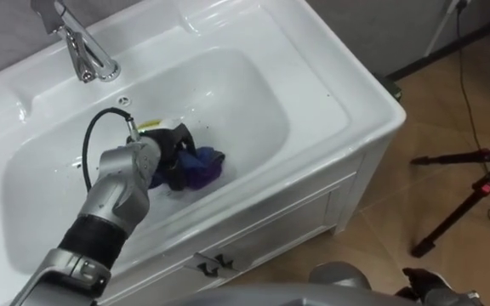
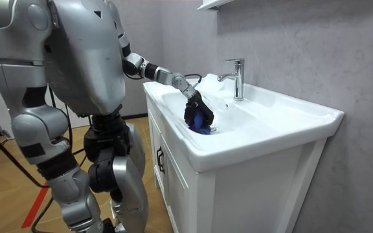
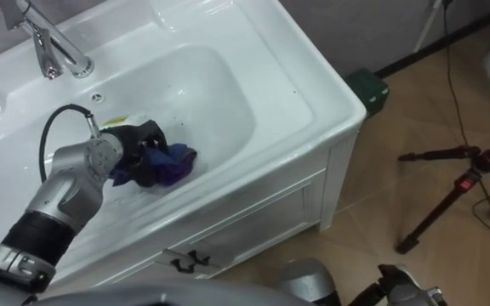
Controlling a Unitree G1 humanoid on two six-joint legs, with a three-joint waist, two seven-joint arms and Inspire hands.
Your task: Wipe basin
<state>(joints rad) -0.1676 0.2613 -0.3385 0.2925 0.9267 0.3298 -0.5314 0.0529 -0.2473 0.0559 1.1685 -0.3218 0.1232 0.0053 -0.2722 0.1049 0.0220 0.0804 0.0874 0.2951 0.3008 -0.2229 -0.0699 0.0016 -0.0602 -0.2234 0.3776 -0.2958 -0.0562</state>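
reaching in from the lower left, the left arm bends at the elbow and slants down over the front rim into the basin (image 1: 258, 93); the wrist tips the left hand (image 1: 170, 149) toward the bowl's bottom; in the room view the robot stands upright just beside the white cabinet (image 2: 238, 194); the forearm passes close over the front rim, while the bowl lies open to the right of the hand; the faucet (image 1: 82, 47) stands on the back rim, well apart from it; a black tripod (image 1: 462, 200) stands on the wooden floor (off to the right, well apart from the cabinet); dark fingers curl tightly round a bunched blue-purple cloth (image 1: 204, 167), pressing it against the bowl's bottom near the middle; the right hand (image 1: 428, 287) is a dark shape at the lower edge, its fingers wide open.
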